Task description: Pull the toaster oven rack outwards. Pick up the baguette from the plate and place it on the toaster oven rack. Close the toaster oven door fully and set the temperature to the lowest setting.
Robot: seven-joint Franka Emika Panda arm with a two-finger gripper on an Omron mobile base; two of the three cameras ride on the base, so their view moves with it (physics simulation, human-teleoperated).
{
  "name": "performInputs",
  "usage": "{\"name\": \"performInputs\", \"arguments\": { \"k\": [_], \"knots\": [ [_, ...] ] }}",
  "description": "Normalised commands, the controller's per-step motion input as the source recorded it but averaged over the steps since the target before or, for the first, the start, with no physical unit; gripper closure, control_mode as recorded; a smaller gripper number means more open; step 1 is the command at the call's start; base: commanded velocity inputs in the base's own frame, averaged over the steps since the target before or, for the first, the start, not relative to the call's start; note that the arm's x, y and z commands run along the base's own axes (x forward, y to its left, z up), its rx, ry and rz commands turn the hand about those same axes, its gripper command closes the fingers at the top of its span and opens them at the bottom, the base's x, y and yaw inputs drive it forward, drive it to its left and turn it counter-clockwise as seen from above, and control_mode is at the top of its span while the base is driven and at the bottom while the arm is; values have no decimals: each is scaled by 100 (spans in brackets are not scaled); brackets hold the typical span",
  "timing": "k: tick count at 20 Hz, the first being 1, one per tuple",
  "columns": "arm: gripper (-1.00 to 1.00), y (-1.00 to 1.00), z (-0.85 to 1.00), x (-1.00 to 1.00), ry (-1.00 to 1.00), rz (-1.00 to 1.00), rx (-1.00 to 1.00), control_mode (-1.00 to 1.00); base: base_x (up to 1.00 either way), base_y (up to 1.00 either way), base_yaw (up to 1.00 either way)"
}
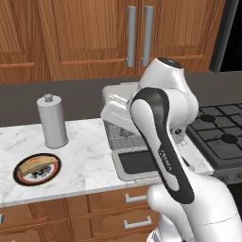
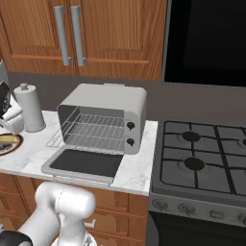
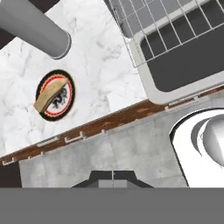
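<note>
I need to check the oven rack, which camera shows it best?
The right base view: the rack shows whole, pulled out over the open door. The left base view has it half behind the arm; the hand view catches a corner.

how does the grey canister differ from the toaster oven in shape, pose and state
The grey canister is a tall, upright cylinder with a small knob on top; the toaster oven is a wide, rounded box. The canister looks closed, while the oven's door lies folded down flat and its rack juts out. Both are grey and stand on the marble counter.

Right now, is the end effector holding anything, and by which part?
Nothing is held. The end effector is shut on air above the counter edge; the baguette lies on the plate.
</note>
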Motion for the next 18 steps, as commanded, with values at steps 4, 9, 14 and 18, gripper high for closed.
{"name": "performInputs", "arguments": {
  "k": [4,9,14,18],
  "knots": [
    [100,80,-54,13,2,-3,0,-100,0,0,0],
    [100,74,-67,39,0,-16,0,-100,0,0,0],
    [100,75,-51,55,0,-19,0,-100,0,0,0],
    [100,76,-24,56,-1,-16,-2,-100,0,0,0]
  ]
}}
